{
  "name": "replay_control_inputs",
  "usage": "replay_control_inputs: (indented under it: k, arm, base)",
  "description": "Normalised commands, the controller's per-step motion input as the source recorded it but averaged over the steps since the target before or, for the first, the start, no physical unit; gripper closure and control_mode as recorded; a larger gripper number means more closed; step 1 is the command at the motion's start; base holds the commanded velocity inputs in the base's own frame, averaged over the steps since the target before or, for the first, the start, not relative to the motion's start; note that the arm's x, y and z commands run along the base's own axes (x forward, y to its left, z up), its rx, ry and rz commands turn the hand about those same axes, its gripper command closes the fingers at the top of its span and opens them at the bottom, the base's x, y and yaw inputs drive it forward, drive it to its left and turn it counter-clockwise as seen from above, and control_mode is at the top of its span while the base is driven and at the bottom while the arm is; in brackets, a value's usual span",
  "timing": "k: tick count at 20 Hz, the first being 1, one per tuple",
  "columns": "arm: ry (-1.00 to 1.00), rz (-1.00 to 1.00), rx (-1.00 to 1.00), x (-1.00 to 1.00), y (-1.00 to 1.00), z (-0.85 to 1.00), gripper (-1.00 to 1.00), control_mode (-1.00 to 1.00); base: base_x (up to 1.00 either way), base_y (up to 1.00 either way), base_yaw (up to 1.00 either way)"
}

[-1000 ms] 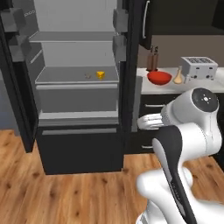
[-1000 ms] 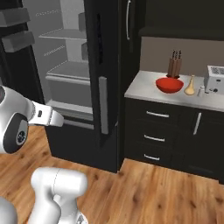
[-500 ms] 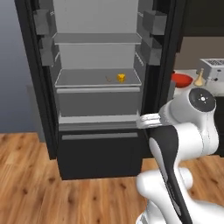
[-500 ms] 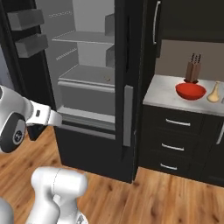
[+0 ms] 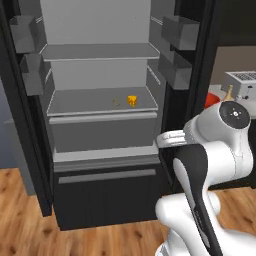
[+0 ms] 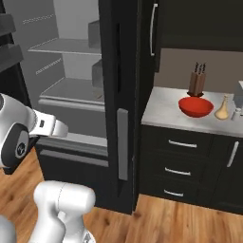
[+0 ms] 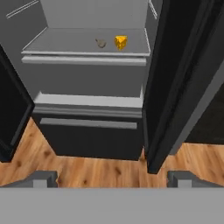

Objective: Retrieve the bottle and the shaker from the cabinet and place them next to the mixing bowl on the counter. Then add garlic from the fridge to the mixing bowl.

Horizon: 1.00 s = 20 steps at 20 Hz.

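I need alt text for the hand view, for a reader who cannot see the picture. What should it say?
An open black fridge with a light grey interior, seen from the hand camera; on its shelf lie a small brownish-grey garlic and, beside it, a yellow cheese wedge. Below are a grey drawer front, the dark lower compartment and a wooden floor. The end effector is open, far from the shelf.

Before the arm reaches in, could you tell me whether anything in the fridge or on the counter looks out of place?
Nothing stands out. The fridge is open, with the garlic beside a yellow wedge on a shelf. The mixing bowl, bottle and knife block stand upright on the counter.
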Motion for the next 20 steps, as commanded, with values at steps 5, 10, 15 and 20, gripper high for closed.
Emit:
replay_control_inputs:
  k: [5,10,15,20]
  arm:
    - [0.0,0.0,0.0,0.0,0.0,0.0,-1.0,1.0]
    - [0.0,0.0,0.0,0.0,0.0,0.0,-1.0,1.0]
    - [0.0,0.0,0.0,0.0,0.0,0.0,-1.0,1.0]
    - [0.0,0.0,0.0,0.0,0.0,0.0,-1.0,1.0]
  base:
    - [0.49,0.51,-0.14]
    - [0.08,0.59,0.0]
    - [0.3,0.07,-0.09]
    - [0.47,0.02,-0.27]
